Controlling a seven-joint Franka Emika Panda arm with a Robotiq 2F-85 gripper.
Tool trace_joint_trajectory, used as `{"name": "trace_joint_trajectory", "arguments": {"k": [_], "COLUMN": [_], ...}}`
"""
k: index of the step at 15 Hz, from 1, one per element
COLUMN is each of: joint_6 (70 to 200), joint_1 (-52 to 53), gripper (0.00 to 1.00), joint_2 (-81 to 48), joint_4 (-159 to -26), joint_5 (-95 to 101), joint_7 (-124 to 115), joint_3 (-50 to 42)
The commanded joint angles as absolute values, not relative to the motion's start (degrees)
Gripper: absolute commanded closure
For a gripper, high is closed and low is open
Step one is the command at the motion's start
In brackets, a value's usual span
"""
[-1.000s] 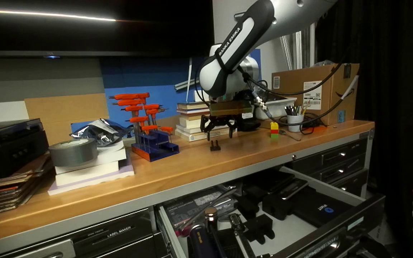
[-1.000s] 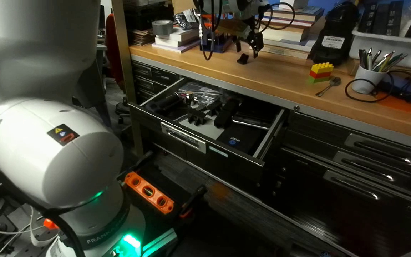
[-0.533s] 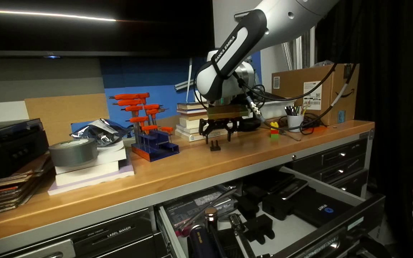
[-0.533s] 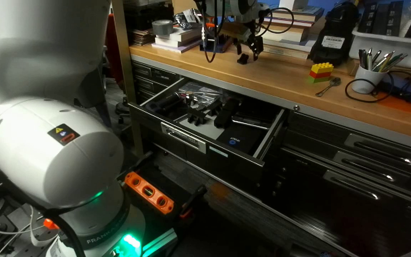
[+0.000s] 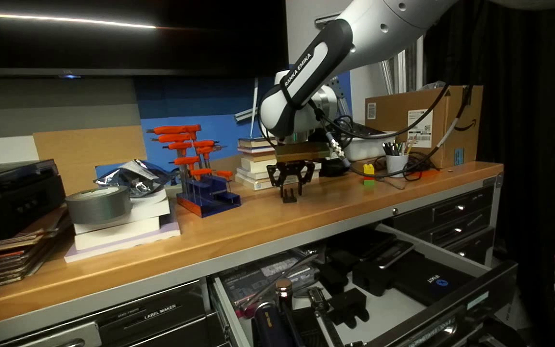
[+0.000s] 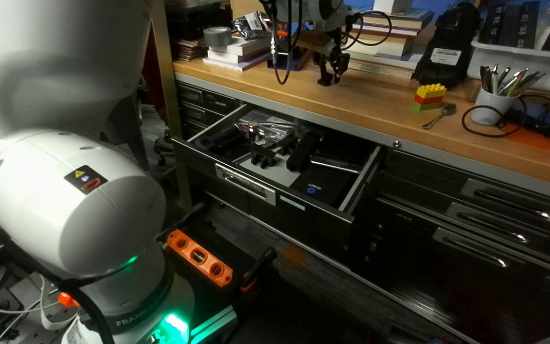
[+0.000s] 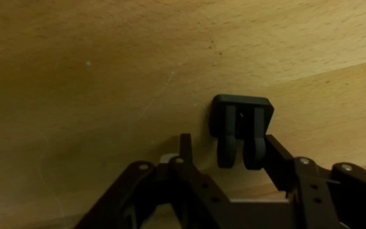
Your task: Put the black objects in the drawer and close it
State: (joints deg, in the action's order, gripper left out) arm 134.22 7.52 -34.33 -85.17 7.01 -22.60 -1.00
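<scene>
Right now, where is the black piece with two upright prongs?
The black piece is on the worktop, right of the blue rack in an exterior view; in the wrist view, it appears between the jaws of the gripper.

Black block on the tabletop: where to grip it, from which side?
I'd take the black block by its two prongs, from above, pressing on their outer sides. They stand upright, side by side, on a low base that likely offers less to pinch. In the wrist view the open gripper straddles them, with a gap at image left; contact at image right is unclear.
</scene>
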Motion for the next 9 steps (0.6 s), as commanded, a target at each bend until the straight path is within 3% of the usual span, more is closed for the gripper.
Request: {"name": "trace_joint_trajectory", "arguments": {"k": [1,3,9], "joint_6": [132.16,131.54,125.69], "joint_1": [8.62,8.74,8.44], "gripper": [0.72,0.84,0.81], "joint_2": [-35.54,-35.35,-32.26], "joint_4": [-81.86,-81.88,-85.15], "joint_5": [6.15,6.4,6.44], "joint_7": [-23.39,-23.63,-22.31], "joint_3": [-2.07,-2.24,-2.35]}}
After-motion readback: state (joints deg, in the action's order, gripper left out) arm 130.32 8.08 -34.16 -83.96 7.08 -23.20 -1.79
